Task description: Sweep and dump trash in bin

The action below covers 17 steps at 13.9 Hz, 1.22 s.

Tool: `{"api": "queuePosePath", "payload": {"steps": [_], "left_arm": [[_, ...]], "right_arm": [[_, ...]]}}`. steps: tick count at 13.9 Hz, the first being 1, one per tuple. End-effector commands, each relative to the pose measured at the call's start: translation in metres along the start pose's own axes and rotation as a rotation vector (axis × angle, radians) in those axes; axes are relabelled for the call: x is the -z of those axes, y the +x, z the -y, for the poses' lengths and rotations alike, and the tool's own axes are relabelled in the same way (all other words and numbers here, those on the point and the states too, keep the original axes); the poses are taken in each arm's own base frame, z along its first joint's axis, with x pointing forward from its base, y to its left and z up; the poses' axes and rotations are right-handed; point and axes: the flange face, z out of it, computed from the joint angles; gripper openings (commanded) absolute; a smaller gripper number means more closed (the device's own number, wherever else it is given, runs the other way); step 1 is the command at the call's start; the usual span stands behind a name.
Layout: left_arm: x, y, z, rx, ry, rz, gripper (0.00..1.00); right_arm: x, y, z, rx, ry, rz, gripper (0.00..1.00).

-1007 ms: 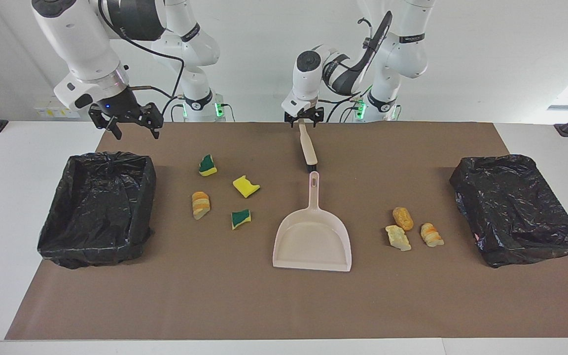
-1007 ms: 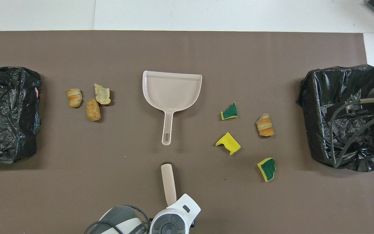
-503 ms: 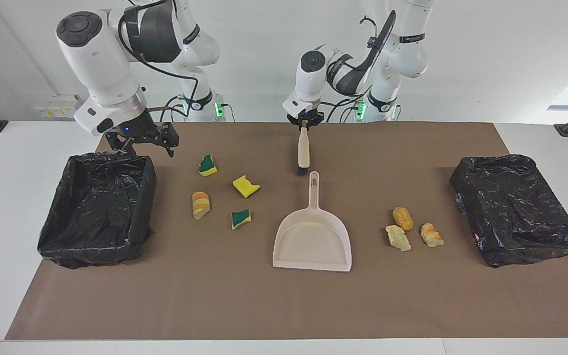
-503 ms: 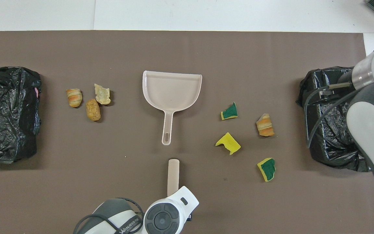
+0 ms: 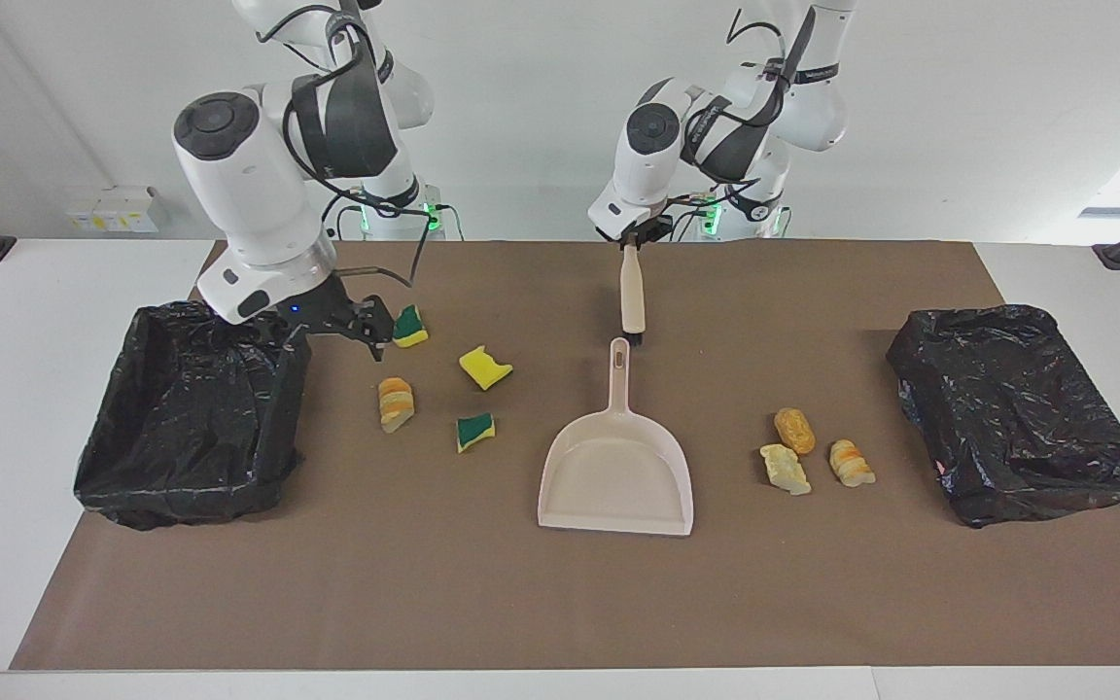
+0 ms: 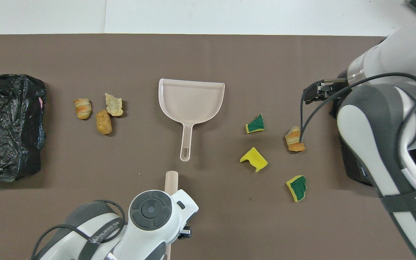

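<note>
The right gripper (image 5: 351, 326) moves from up near the robots' edge of the mat down and out past the corner of its black bin (image 5: 192, 418), and now hangs high between that bin and the nearest sponge scrap (image 5: 410, 328). The left gripper (image 5: 631, 236) lifts the brush (image 5: 632, 292) by its handle and carries it toward the left arm's end; the brush goes from slanted to about level, its bristles close above the dustpan (image 5: 618, 467) handle

Both arms are glossy white with dark grey joint bands, black cables and black grippers.
</note>
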Motion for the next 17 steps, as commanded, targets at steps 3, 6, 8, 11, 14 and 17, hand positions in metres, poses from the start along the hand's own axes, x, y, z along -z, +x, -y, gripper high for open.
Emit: {"api": "queuePosePath", "payload": {"steps": [3, 6, 8, 11, 14, 17], "left_arm": [[0.041, 0.032, 0.080, 0.059, 0.021, -0.005, 0.00], [0.059, 0.079, 0.153, 0.060, 0.067, -0.060, 0.00], [0.068, 0.106, 0.205, 0.043, 0.100, -0.094, 0.00], [0.081, 0.144, 0.279, 0.091, 0.066, -0.191, 0.00], [0.086, 0.170, 0.332, 0.069, 0.113, -0.270, 0.00], [0.093, 0.190, 0.354, 0.055, 0.126, -0.285, 0.00]], "right_arm": [[-0.042, 0.001, 0.092, -0.133, 0.035, -0.052, 1.00], [-0.072, -0.015, 0.167, -0.163, 0.015, -0.087, 1.00], [-0.091, -0.027, 0.203, -0.178, 0.010, -0.092, 1.00], [-0.121, -0.043, 0.250, -0.193, 0.028, -0.100, 1.00], [-0.151, -0.069, 0.294, -0.205, -0.015, -0.121, 1.00], [-0.160, -0.078, 0.313, -0.221, 0.016, -0.146, 1.00]]}}
